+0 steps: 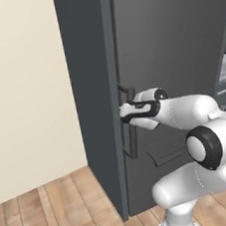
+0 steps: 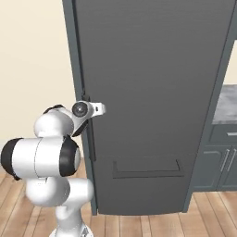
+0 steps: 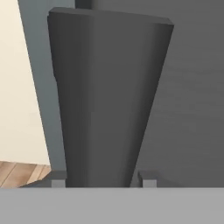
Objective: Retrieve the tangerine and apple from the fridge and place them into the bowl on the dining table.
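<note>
The tall dark grey fridge (image 1: 177, 52) (image 2: 152, 69) stands with its door closed. Its black vertical bar handle (image 1: 132, 132) (image 2: 91, 139) (image 3: 105, 87) runs down the door's left edge. My gripper (image 1: 124, 114) (image 2: 99, 109) (image 3: 103, 180) is at the handle at mid height. In the hand view one fingertip (image 3: 59, 180) sits against the bar's left side. The other stands a sliver off its right side, so the jaws straddle the bar half closed. The tangerine, apple, bowl and dining table are out of view.
A beige wall (image 1: 22, 96) runs left of the fridge above a wooden floor (image 1: 52, 212). Grey cabinets (image 2: 222, 162) under a marble counter (image 2: 227, 104) stand to the fridge's right. A protruding horizontal bar handle sits low on the fridge's front.
</note>
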Controlling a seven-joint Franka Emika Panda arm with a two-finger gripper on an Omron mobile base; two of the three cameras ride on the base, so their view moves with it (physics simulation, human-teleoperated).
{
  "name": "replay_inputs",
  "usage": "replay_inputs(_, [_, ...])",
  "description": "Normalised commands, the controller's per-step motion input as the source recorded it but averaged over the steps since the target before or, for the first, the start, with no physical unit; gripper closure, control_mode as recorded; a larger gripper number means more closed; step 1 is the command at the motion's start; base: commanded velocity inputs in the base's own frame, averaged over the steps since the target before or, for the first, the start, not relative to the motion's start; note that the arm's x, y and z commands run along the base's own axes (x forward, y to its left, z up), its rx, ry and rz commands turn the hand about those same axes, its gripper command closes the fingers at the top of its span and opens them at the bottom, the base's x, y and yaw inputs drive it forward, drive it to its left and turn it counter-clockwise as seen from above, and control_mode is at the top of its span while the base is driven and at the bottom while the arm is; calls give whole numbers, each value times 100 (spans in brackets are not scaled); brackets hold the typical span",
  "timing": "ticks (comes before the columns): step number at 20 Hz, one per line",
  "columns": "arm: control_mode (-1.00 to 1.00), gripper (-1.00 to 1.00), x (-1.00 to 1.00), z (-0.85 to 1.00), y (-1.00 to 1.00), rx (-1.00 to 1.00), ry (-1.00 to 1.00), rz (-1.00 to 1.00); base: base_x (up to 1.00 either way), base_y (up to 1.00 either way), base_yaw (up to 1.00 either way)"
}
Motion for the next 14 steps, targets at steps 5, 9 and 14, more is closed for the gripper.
replay_inputs(5, [-100,100,-55,18,-37,0,19,0,0,0,0])
replay_inputs(9, [-100,100,-47,25,-39,0,18,0,0,0,0])
replay_inputs(14, [-100,100,-45,27,-41,0,14,0,0,0,0])
